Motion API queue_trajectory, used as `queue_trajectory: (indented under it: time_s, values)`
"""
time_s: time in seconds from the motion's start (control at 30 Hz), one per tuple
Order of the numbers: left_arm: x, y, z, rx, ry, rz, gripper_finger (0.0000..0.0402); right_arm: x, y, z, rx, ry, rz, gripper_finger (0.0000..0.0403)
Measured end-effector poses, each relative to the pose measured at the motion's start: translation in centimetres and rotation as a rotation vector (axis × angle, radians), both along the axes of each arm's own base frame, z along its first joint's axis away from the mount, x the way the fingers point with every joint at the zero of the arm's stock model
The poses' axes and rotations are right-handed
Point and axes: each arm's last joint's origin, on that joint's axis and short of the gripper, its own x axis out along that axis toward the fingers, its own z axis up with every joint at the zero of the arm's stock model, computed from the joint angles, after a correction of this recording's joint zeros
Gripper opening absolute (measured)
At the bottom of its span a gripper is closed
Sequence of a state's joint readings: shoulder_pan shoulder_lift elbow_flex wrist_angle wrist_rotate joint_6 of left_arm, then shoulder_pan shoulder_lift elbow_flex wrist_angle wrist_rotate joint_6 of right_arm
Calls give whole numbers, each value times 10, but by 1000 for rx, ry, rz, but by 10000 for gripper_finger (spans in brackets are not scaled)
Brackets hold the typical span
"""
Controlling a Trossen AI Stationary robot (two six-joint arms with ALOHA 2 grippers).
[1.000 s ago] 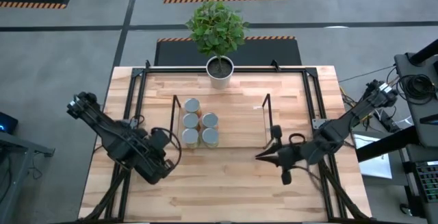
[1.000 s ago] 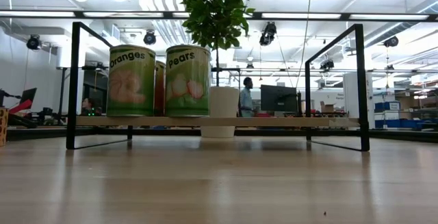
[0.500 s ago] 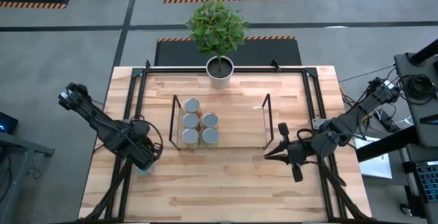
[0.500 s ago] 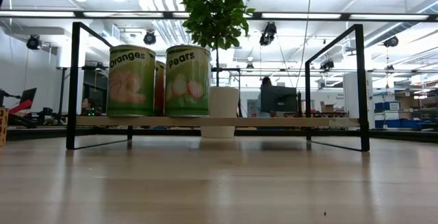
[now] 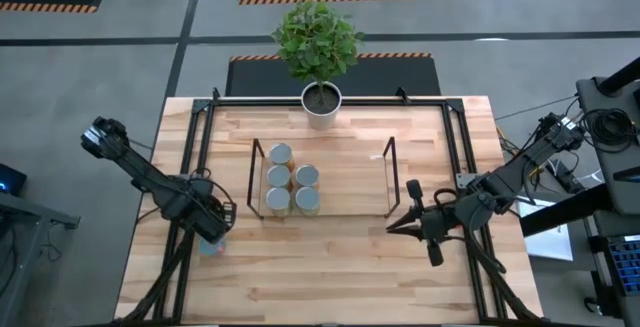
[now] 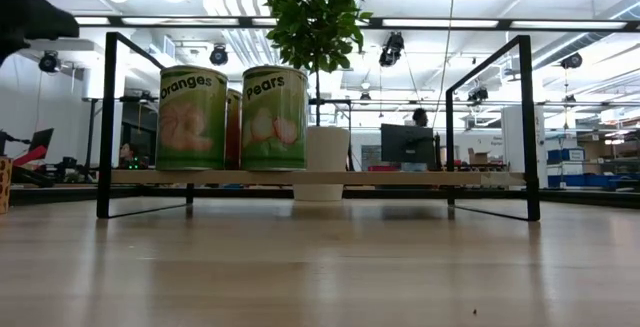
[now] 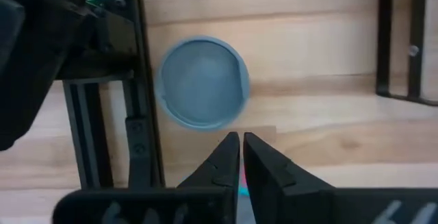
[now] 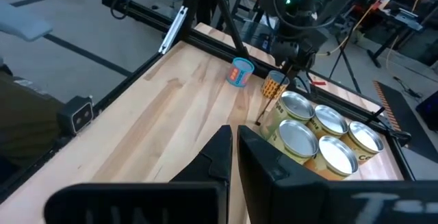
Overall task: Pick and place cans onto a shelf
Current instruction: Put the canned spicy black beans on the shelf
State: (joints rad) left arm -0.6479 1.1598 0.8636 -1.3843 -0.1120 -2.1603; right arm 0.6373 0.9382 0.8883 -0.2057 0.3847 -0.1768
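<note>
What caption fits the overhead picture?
Five cans on the shelf, both shut grippers, left and right, beside it.

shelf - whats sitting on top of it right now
Five cans stand on the shelf, bunched at its left end; the rest of the board is bare. From table level only the Oranges can and Pears can show fully, covering those behind.

Five cans [image 5: 280,154], one shelf [image 5: 340,202]
</note>
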Motion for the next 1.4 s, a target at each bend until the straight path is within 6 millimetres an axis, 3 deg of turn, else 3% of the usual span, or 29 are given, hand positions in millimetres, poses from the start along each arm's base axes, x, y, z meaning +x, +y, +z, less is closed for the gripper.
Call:
queue_trajectory:
  time_s: [0.2,0.53,0.7,1.4]
  values:
    - [-2,1,-8,25,27,26,69,0,0,-2,-4,5,0,13]
    - [-2,1,-33,88,83,106,252,-1,-1,-4,-10,27,-3,13]
    - [0,0,-39,119,108,103,311,-1,-1,-4,-10,29,-3,13]
    - [3,-1,-51,190,155,123,326,-1,-1,-5,-10,31,-4,13]
